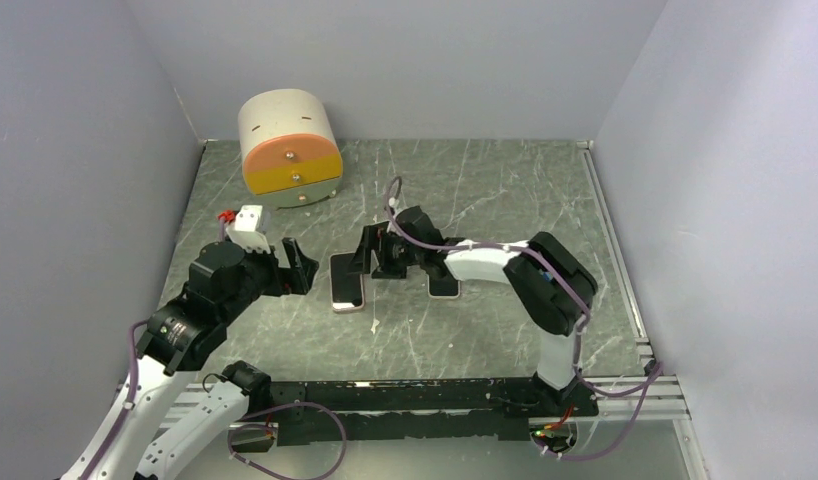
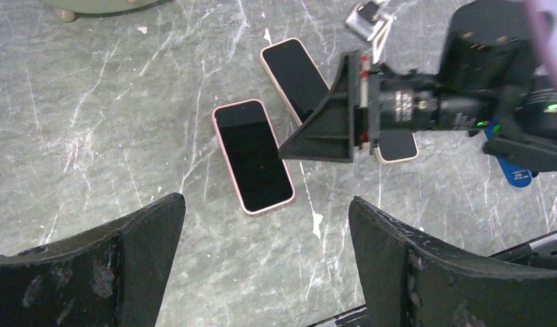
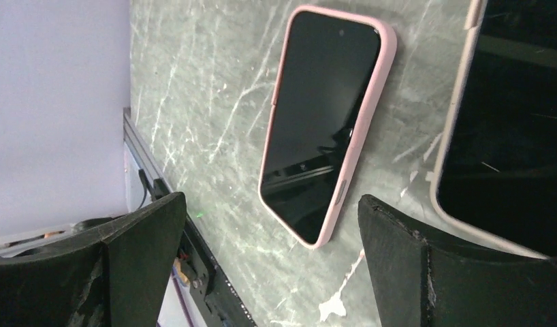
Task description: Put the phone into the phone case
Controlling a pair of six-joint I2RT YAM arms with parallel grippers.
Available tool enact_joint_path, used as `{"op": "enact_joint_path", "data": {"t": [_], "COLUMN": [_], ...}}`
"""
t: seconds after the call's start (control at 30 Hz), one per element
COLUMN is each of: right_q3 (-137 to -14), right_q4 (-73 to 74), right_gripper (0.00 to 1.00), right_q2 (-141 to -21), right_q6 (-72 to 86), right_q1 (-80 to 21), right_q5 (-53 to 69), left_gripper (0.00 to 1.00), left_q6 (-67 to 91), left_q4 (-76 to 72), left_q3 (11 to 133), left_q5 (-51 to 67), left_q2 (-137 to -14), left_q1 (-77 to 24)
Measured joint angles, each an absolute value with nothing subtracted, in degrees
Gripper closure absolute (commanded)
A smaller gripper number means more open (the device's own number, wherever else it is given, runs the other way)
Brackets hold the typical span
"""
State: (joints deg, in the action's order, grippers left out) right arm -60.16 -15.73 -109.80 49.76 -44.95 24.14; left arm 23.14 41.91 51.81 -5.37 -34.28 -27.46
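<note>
A phone case (image 1: 348, 284) with a pink rim and a glossy black face lies flat on the marble table; it also shows in the left wrist view (image 2: 253, 155) and the right wrist view (image 3: 327, 122). A second phone (image 2: 296, 75) with a cream rim lies just right of it, its middle hidden under my right gripper; its end shows in the top view (image 1: 444, 285) and its edge in the right wrist view (image 3: 514, 136). My right gripper (image 1: 377, 258) (image 3: 270, 225) hovers open and empty over both. My left gripper (image 1: 300, 265) (image 2: 265, 225) is open and empty, left of the pink case.
A round-topped beige box (image 1: 290, 150) with an orange and a yellow drawer stands at the back left. Grey walls close in the left, back and right. A black rail (image 1: 435, 395) runs along the near edge. A metal strip (image 1: 610, 240) borders the right side.
</note>
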Motion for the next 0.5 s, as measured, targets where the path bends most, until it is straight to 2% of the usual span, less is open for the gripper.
{"op": "enact_joint_path", "data": {"t": [0.5], "right_q3": [-56.1], "right_q4": [8.3], "right_gripper": [0.01], "right_q2": [-76.2], "right_q6": [39.5], "right_q1": [-44.1], "right_q5": [4.5], "left_gripper": [0.06], "left_q6": [23.7], "left_q4": [41.3], "left_q3": [51.5], "left_q5": [-2.8], "left_q2": [-36.6], "left_q1": [-27.5]}}
